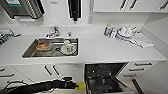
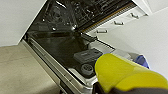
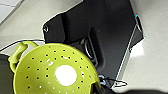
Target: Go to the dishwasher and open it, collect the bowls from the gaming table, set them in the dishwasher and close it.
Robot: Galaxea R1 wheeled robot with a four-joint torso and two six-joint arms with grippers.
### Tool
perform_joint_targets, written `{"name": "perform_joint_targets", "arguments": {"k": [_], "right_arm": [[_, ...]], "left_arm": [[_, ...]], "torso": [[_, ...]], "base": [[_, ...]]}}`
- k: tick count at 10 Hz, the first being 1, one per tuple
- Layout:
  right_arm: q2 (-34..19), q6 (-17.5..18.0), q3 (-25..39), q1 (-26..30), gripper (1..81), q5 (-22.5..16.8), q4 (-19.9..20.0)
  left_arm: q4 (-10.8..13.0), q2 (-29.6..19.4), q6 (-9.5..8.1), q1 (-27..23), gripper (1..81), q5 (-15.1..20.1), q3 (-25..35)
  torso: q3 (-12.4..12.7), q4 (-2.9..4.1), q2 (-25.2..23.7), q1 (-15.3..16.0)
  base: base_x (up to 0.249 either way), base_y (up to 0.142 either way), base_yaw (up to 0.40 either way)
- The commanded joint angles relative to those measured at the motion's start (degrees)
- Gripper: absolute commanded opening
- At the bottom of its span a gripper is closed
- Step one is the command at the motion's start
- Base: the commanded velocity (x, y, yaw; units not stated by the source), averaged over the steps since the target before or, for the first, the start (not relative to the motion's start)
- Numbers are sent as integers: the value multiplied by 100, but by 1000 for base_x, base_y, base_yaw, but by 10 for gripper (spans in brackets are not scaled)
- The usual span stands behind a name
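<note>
The dishwasher (image 1: 105,77) stood open under the white counter (image 1: 100,50), just right of the steel sink (image 1: 50,47), which held dishes. White cabinets (image 1: 32,72) flanked it; the floor (image 2: 15,67) was pale. The left gripper (image 1: 80,86) grasped a yellow-green bowl (image 2: 120,72) beside the lowered door (image 2: 62,50). The right arm carried a perforated yellow-green bowl (image 3: 50,72); its grip I could not tell.
</note>
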Motion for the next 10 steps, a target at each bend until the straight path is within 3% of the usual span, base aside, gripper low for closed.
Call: {"name": "perform_joint_targets", "arguments": {"k": [1, 6, 10], "right_arm": [[-66, -12, 44, 61, 10, -377, -57], [49, -12, -1, 105, 10, -377, -57], [101, -3, -10, 123, 10, -377, -57]], "left_arm": [[-185, 511, -156, -1012, 10, 602, -146], [-106, 2030, -165, -1355, 10, 1032, -1322], [0, 2823, -165, -1768, 10, 1137, -1641]], "torso": [[0, 0, 0, 0], [-2, 0, 4, 2], [-4, 0, 4, 2]], "base": [[0, 0, 0], [0, 0, 0], [0, 0, 0]]}}
